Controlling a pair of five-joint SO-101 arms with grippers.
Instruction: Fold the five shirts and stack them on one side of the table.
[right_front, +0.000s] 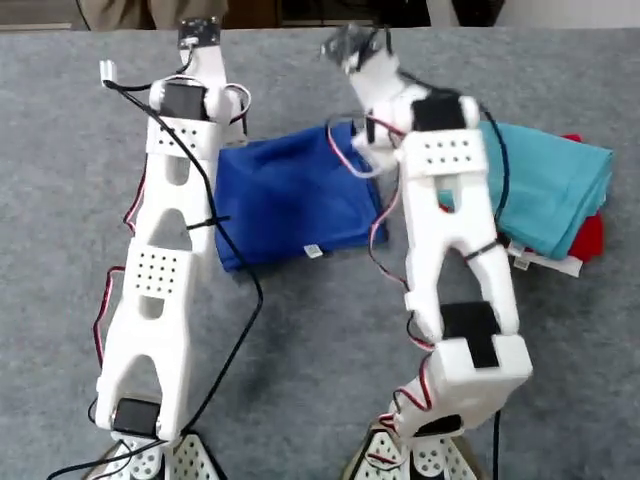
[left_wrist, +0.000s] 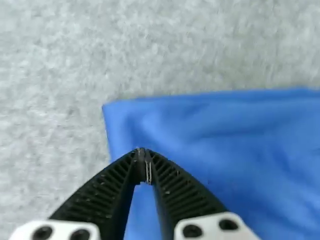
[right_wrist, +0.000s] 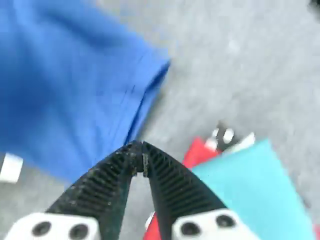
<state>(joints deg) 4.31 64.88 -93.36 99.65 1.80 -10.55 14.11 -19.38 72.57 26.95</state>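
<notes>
left claw (left_wrist: 143, 162) & right claw (right_wrist: 140, 159) both pinched closed, empty. blue shirt (left_wrist: 225, 150) corner just under left claw; risk: tip drags fabric, fold opens.

a grey, felt-like table (right_front: 300, 350) under even light.

The blue shirt (right_front: 290, 200) is smooth matt cloth, the table (right_front: 560, 350) rough fuzzy fabric.
</notes>
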